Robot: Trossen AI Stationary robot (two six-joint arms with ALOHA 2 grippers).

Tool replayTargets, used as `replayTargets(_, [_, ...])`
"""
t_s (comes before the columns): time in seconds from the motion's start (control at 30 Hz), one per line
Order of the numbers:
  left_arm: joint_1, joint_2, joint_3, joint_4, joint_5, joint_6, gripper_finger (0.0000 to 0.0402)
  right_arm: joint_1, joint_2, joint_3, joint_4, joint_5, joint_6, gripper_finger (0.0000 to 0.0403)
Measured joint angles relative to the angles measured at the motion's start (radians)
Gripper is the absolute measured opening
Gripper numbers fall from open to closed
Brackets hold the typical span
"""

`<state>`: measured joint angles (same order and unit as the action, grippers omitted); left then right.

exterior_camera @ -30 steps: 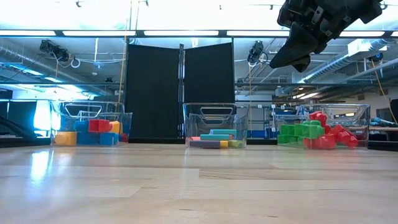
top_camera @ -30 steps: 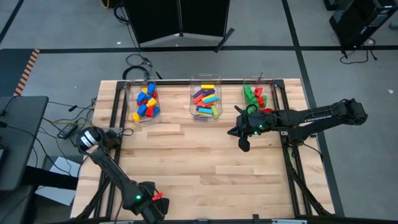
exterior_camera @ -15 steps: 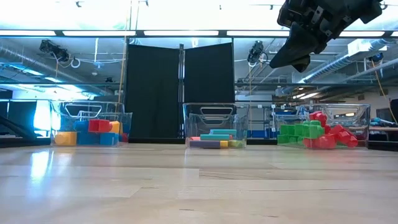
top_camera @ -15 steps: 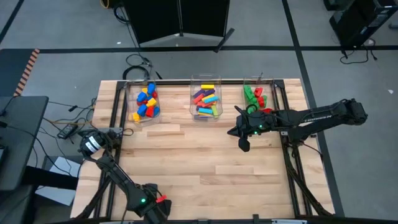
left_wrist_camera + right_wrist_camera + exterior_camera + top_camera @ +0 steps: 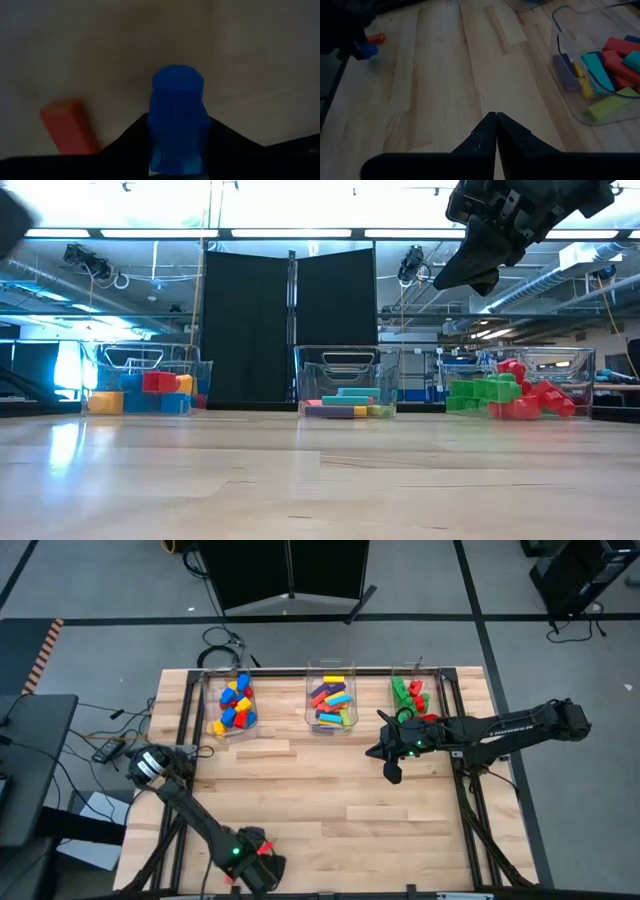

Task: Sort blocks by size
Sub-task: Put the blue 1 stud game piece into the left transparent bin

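A blue block (image 5: 177, 117) stands between the dark fingers of my left gripper (image 5: 177, 150), which is shut on it at the table's near edge, left of the middle (image 5: 252, 868). A red block (image 5: 67, 127) lies on the wood just beside it. The right wrist view sees both blocks far off, the blue block (image 5: 367, 50) and the red block (image 5: 376, 38). My right gripper (image 5: 496, 116) hangs shut and empty above the table's right half (image 5: 392, 773), near the right bin. Many other blocks lie in three clear bins at the back. My left gripper pinches the blue block between its two fingers, one on each of two opposite sides (image 5: 152, 127). The fingers come from above, pointing steeply down. The block's round stud end (image 5: 177, 80) points away from the gripper. Whether the block rests on the wood, I cannot tell.
Three clear bins stand along the far edge: the left bin (image 5: 232, 705) with blue, yellow and red blocks, the middle bin (image 5: 331, 698) with long mixed ones, the right bin (image 5: 410, 695) with green and red ones. Bare wood (image 5: 320, 800) lies between the arms.
My left gripper has shifted a little toward the table's right along the near edge, and a dark part of that arm has come into the low view's upper left corner. My right arm has kept still.
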<state>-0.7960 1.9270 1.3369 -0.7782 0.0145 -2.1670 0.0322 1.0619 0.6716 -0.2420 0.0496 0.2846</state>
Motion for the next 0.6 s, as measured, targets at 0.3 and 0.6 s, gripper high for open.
replayTargets(0.3, [0.253,-0.177,0.000,-0.280,-0.091,0.420,0.0137,0.000,0.000,0.000,0.001,0.000,0.000,0.0023])
replayTargets(0.6, [0.739,-0.391,0.000,-0.376,-0.177,1.155,0.0137,0.000,0.000,0.000,0.002,0.001,0.001,0.0024])
